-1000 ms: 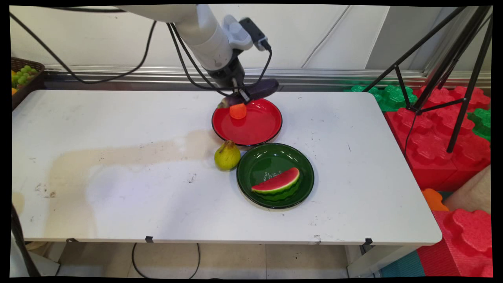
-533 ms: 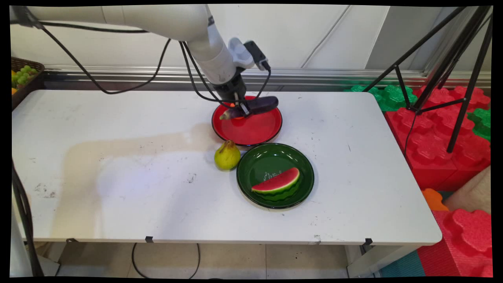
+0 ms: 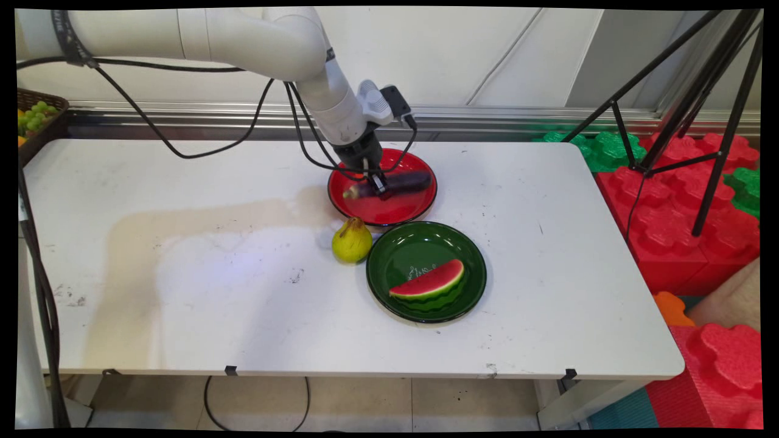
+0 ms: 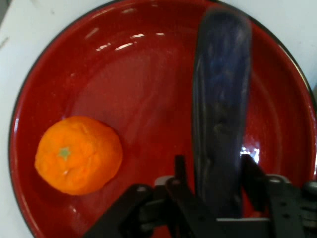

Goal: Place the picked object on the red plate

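Over the red plate (image 3: 401, 210), the hand (image 3: 380, 187) grips an eggplant (image 3: 406, 180) beside an orange (image 4: 78, 154).

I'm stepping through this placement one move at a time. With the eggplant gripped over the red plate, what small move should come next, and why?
Probably a slight further descent, then opening. The gripper is shut on the eggplant, which hangs low over the red plate. The hand view shows bare plate under it, and the orange sits apart to one side.

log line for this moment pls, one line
tool shut on eggplant | over red plate | orange on same plate | pear on table, watermelon slice on green plate nearby
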Robot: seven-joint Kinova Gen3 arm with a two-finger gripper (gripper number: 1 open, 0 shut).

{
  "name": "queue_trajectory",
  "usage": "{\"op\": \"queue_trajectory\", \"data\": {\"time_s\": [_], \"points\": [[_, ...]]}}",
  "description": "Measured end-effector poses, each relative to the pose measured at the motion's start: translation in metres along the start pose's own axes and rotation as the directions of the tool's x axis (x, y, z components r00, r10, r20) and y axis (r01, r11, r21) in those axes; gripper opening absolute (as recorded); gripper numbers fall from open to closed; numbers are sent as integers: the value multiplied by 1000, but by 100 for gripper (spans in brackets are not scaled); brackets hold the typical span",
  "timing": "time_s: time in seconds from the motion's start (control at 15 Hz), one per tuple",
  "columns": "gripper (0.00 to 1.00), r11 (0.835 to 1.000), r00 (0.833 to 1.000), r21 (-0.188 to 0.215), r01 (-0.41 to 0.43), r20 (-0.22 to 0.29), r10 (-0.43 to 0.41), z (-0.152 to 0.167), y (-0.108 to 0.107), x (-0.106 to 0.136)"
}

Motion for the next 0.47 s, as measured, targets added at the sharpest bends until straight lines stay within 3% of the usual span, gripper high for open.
{"op": "queue_trajectory", "data": {"time_s": [0.07, 0.47], "points": [[100, 1000, 1000, -5, -4, 1, 4, 2, 0, -1], [100, 998, 998, -30, -59, -12, 58, 5, -4, -3]]}}
